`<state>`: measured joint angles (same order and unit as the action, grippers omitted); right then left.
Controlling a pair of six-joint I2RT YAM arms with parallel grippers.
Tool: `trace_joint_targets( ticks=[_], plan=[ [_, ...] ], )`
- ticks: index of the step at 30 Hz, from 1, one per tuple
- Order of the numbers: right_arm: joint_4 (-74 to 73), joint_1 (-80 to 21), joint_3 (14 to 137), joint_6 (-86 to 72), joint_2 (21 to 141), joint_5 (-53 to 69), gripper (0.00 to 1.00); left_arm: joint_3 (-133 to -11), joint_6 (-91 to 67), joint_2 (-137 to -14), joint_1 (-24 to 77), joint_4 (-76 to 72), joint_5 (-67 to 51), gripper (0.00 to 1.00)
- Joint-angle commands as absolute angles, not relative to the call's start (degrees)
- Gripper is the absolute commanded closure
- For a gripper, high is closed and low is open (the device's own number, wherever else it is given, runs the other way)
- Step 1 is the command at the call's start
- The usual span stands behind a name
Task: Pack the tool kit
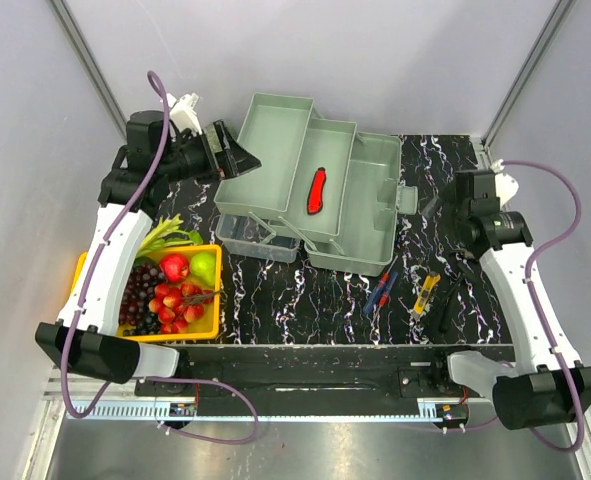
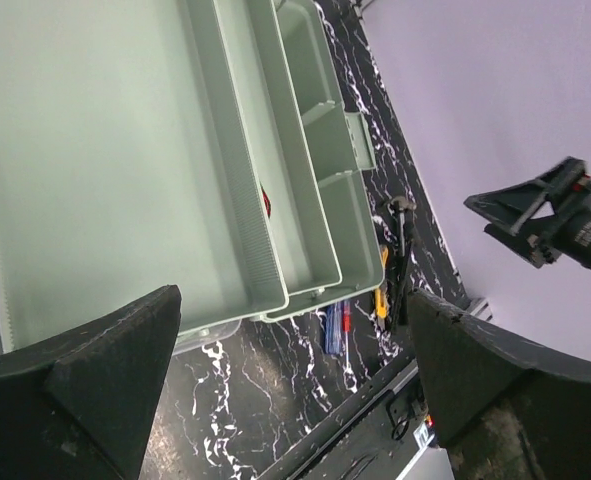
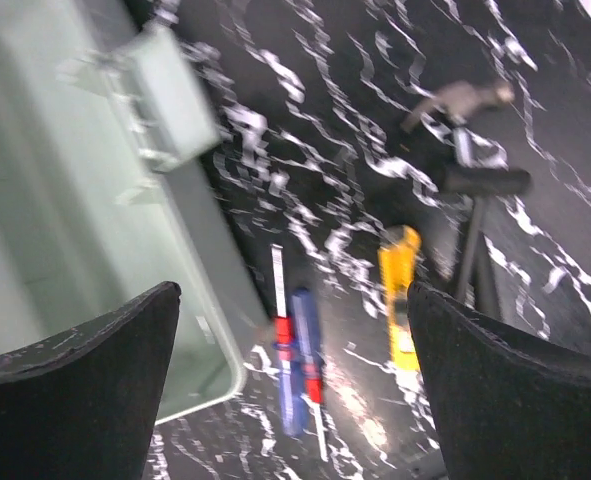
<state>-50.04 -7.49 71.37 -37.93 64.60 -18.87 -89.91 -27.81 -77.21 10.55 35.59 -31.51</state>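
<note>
The pale grey-green toolbox [image 1: 370, 215] stands open mid-table with its fold-out trays [image 1: 275, 150] spread to the left; it also fills the left wrist view [image 2: 105, 170]. A red tool [image 1: 317, 190] lies in the middle tray. Two blue and red screwdrivers [image 1: 380, 292] [image 3: 300, 350], a yellow tool [image 1: 425, 293] [image 3: 400, 290] and a black-handled hammer [image 3: 475, 200] lie on the mat right of the box. My left gripper [image 1: 237, 152] [image 2: 293, 300] is open and empty above the far left tray. My right gripper [image 1: 472, 232] [image 3: 293, 300] is open and empty above the screwdrivers.
A yellow fruit tray [image 1: 190, 333] with grapes, apples, a pear and greens sits at the front left. The black marbled mat [image 1: 315, 300] covers the table. Grey walls close in the back and sides.
</note>
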Motion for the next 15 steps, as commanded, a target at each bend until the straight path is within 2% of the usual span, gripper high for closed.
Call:
trace_joint_targets(
  ticks=[1, 8, 15],
  plan=[
    [-53.8, -3.8, 64.4, -40.2, 63.6, -18.8, 0.01, -92.4, -24.4, -76.4, 13.4, 36.6, -31.6, 0.01],
    [-47.7, -1.3, 49.9, -45.0, 66.5, -11.2, 0.07, -91.7, -22.2, -76.5, 16.2, 38.6, -30.5, 0.01],
    [-36.7, -0.4, 44.8, -45.1, 71.1, -6.4, 0.24, -94.4, -20.0, -79.2, 16.3, 41.4, -27.8, 0.01]
  ],
)
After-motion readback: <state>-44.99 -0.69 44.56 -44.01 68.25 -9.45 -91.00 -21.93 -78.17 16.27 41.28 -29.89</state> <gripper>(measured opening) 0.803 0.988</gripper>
